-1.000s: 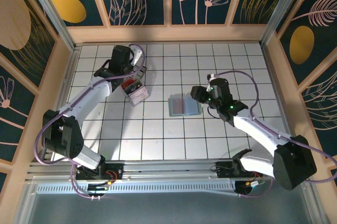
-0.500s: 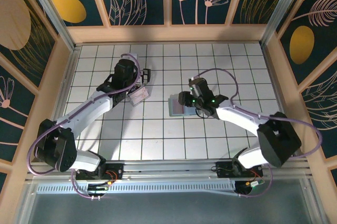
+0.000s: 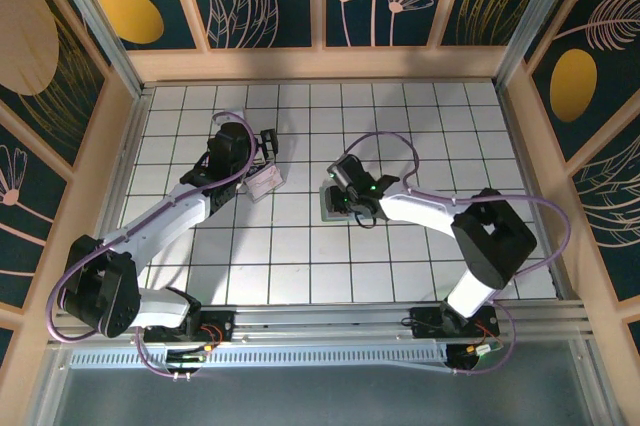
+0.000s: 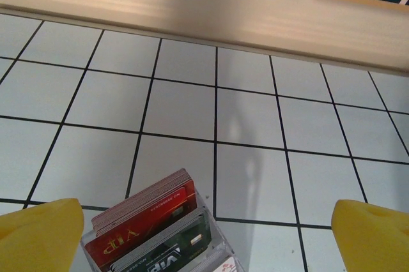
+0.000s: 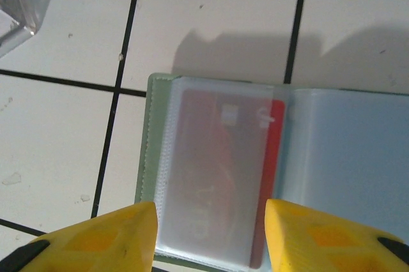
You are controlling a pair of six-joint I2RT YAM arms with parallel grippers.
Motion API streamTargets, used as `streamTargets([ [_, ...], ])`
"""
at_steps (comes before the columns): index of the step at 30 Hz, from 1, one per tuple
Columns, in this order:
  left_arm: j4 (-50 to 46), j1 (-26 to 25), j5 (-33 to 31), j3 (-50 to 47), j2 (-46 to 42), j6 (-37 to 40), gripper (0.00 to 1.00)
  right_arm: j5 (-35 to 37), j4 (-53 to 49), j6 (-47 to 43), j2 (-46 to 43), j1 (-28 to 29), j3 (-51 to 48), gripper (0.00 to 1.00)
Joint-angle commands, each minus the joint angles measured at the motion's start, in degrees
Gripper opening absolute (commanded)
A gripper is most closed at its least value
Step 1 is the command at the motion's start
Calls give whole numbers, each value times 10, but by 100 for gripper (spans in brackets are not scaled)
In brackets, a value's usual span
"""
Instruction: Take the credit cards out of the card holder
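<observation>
The card holder lies unfolded and flat on the tiled table, its pale green edge on the left and a bluish panel on the right. A red credit card sits inside the left panel's frosted sleeve, with its right edge bare. My right gripper hovers just above that sleeve, open, one yellow finger on each side of the pocket. In the top view it covers most of the card holder. My left gripper is open wide over a clear box.
The clear box holds upright stacks of red and dark cards; it stands left of the holder, and its corner shows in the right wrist view. Wooden walls ring the white tiled table.
My right gripper has swung left from beside the holder's right edge to over its left panel. The left gripper has moved slightly toward the clear box.
</observation>
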Motion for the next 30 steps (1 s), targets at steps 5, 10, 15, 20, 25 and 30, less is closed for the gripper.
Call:
streamTargets([
  [5, 20, 3, -2, -3, -2, -20, 99, 43, -45, -3, 43, 20, 38, 54],
  [10, 13, 3, -1, -1, 5, -20, 99, 54, -53, -6, 59, 21, 49, 57],
  [15, 13, 3, 1, 2, 11, -20, 99, 53, -55, -12, 70, 23, 54, 61],
  [20, 7, 3, 6, 9, 18, -19, 99, 42, -49, -14, 73, 26, 52, 64],
  [25, 1, 3, 5, 13, 24, -20, 99, 41, -48, -15, 80, 27, 51, 65],
  [30, 0, 3, 6, 13, 24, -19, 99, 37, -51, -17, 90, 27, 49, 66],
])
